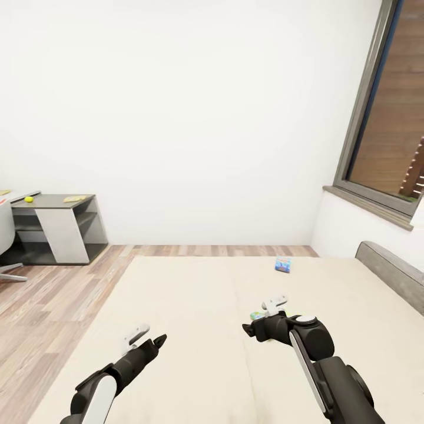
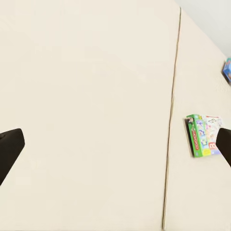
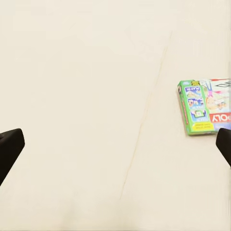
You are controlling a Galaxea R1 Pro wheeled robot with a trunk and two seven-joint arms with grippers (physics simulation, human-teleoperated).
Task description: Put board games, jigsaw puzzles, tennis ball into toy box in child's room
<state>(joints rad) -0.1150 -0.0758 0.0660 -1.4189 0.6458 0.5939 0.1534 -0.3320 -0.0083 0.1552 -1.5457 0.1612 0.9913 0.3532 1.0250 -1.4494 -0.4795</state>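
Retrieval of the bed's games is being judged the step in hand. Both tools, left (image 1: 147, 340) and right (image 1: 265, 321), are being held apart, empty, over the bed (image 1: 194, 306). Monopoly (image 3: 204, 113) is being shown clearly by the wrist views; the blue game (image 1: 284, 264) and ball (image 1: 28, 199) on the worktop (image 1: 59, 203) by the head view. Lowering onto Monopoly is being called for next.
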